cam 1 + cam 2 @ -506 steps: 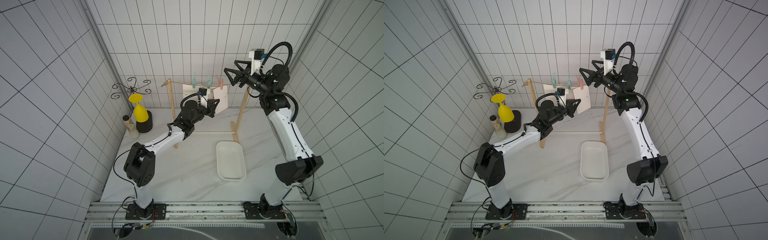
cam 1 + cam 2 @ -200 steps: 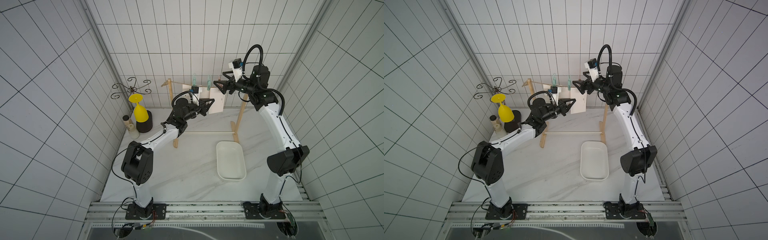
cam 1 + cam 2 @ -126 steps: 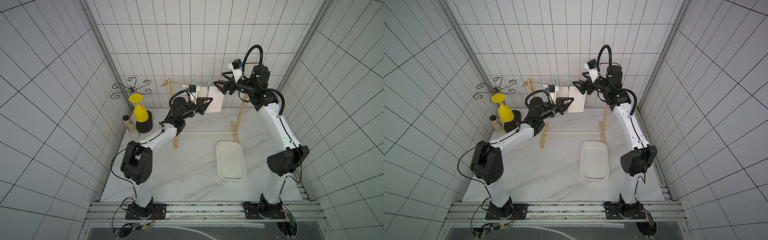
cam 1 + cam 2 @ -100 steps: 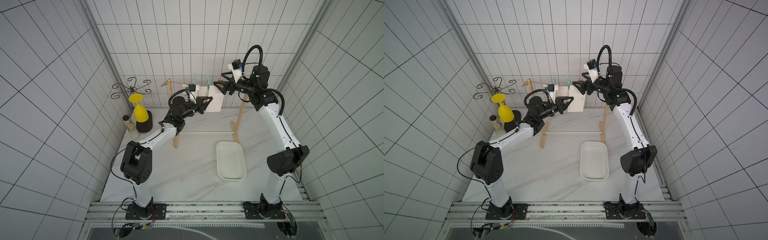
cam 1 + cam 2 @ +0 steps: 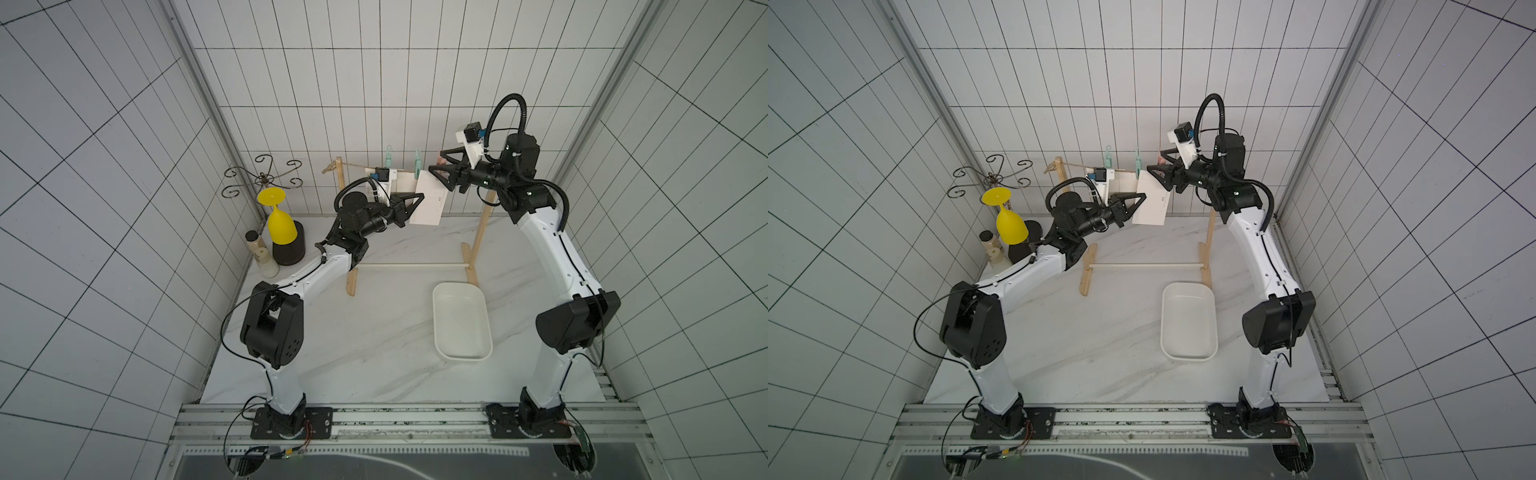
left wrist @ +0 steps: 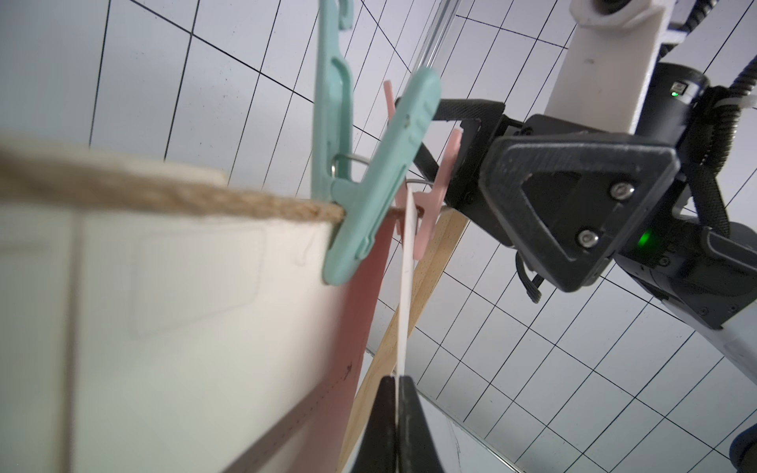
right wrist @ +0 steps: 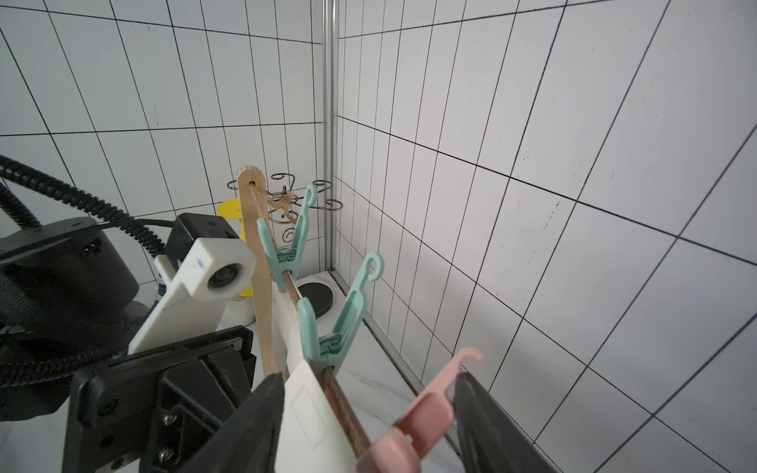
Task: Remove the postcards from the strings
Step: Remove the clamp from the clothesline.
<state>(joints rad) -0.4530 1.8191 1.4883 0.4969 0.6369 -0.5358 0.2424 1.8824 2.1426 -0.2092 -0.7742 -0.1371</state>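
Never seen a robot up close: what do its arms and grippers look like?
Left arm and right arm: white links, bulky black joints, ribbed black cables. Left gripper and right gripper: black, triangular skeletal fingers with screws. White camera mounts sit at the wrists.

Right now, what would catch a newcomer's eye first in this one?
First, the action at the jute rope: the left tool is pinched shut on an edge of a hanging white postcard, while the right tool straddles the pink peg clipping it up. Next comes the bright yellow goblet, upside down at the far left, then the white tray in front of the wooden frame.
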